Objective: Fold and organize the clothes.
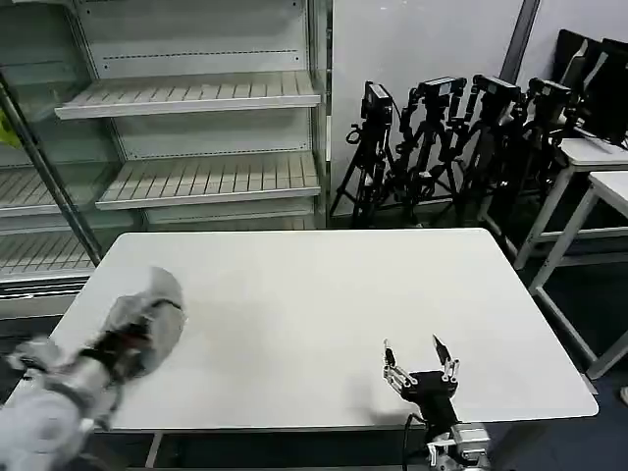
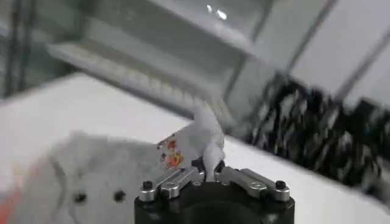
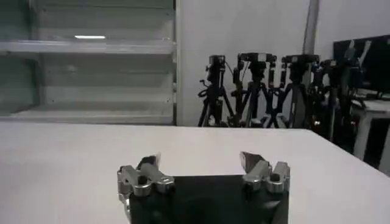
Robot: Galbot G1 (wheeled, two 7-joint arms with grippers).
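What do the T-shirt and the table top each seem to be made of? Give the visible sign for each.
T-shirt: soft, matte fabric, probably cotton knit; it bunches and creases where the left pincer pinches it. Table top: smooth, rigid white board, perhaps laminate; flat with a faint sheen.

The flat white rectangular table (image 1: 324,314) lies bare across its middle and far side, so a gripper could sweep there freely. At its near left edge the crumpled light grey cotton T-shirt (image 1: 147,319) takes up room, pinched in the left gripper (image 2: 208,172); it looks lifted off the surface, though blur makes that uncertain. The right gripper (image 1: 422,355), fingers spread, occupies the near right edge. Black camera tripods (image 1: 442,147) crowd behind the far edge.
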